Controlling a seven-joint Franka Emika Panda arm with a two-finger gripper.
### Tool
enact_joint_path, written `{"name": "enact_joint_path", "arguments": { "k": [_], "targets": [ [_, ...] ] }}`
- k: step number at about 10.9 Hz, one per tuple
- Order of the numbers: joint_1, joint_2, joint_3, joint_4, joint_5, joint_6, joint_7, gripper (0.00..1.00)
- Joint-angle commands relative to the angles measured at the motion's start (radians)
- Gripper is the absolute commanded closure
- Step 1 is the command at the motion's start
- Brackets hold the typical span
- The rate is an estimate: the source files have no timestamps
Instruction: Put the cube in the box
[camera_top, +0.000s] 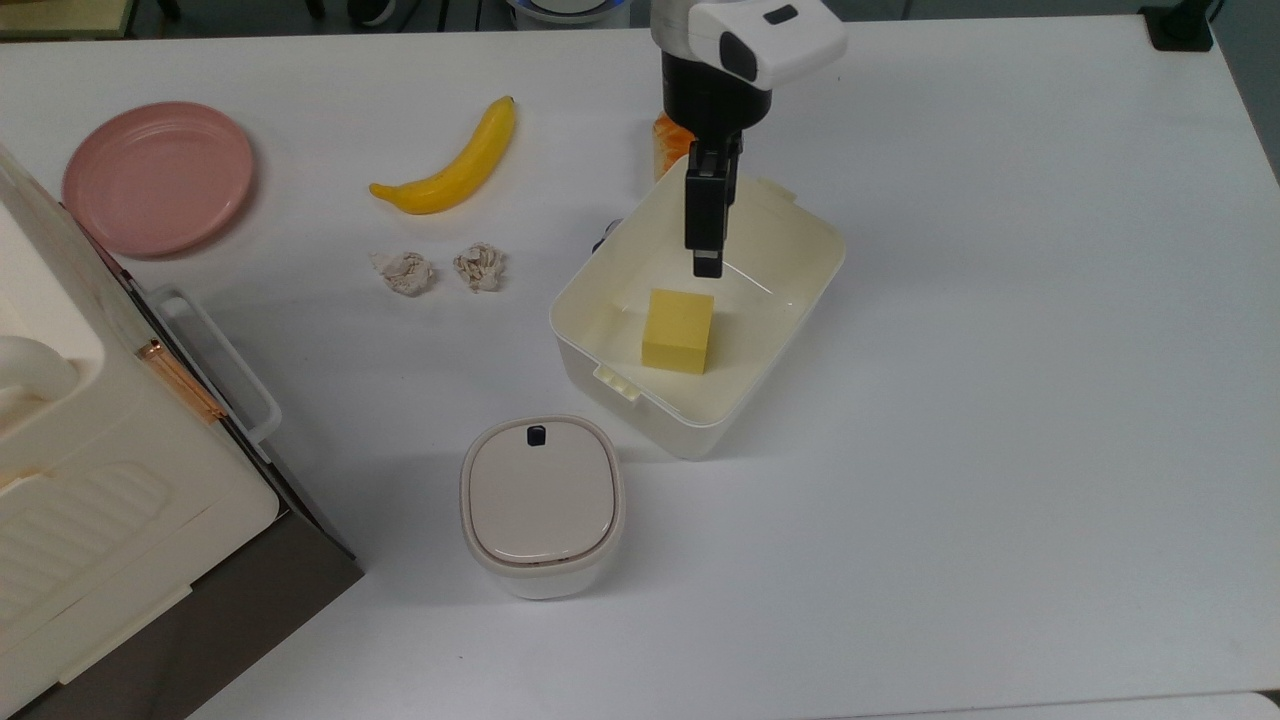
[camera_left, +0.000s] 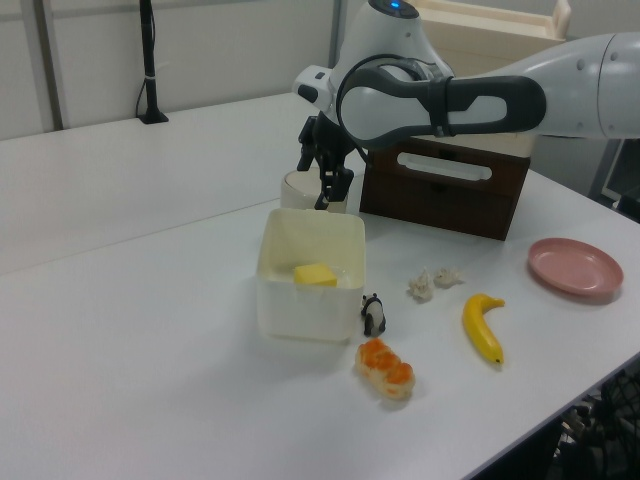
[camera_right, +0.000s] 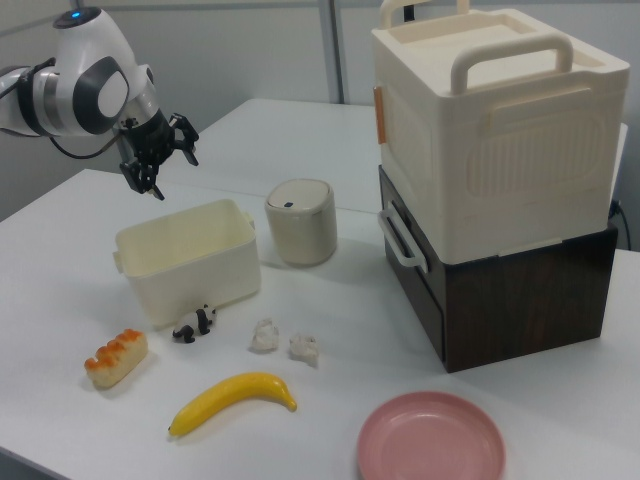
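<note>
The pale yellow cube (camera_top: 678, 330) lies flat on the floor of the cream-white box (camera_top: 822, 275) near the table's middle, free of the gripper. In the left view the cube (camera_left: 315, 274) shows just over the rim of the box (camera_left: 300, 312). The near wall of the box (camera_right: 190, 282) hides the cube in the right view. My gripper (camera_top: 706, 258) hangs open above the box's inside, above and apart from the cube, with nothing between its fingers. The gripper (camera_left: 320, 190) (camera_right: 158, 180) sits higher than the rim.
A banana (camera_top: 455, 165), two crumpled paper balls (camera_top: 405, 272) and a pink plate (camera_top: 158, 175) lie toward the top view's left. A lidded bin (camera_top: 541, 505) stands in front of the box. A big cream appliance (camera_top: 90, 480), an orange food item (camera_left: 385, 367) and a panda figurine (camera_left: 373, 314) are nearby.
</note>
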Motion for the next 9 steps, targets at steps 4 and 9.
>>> {"name": "enact_joint_path", "arguments": {
  "k": [4, 9],
  "targets": [
    [-0.04, -0.055, -0.01, 0.114, -0.006, -0.296, 0.291, 0.0],
    [-0.126, -0.128, -0.016, 0.196, -0.023, -0.672, 0.809, 0.0]
  ]
}}
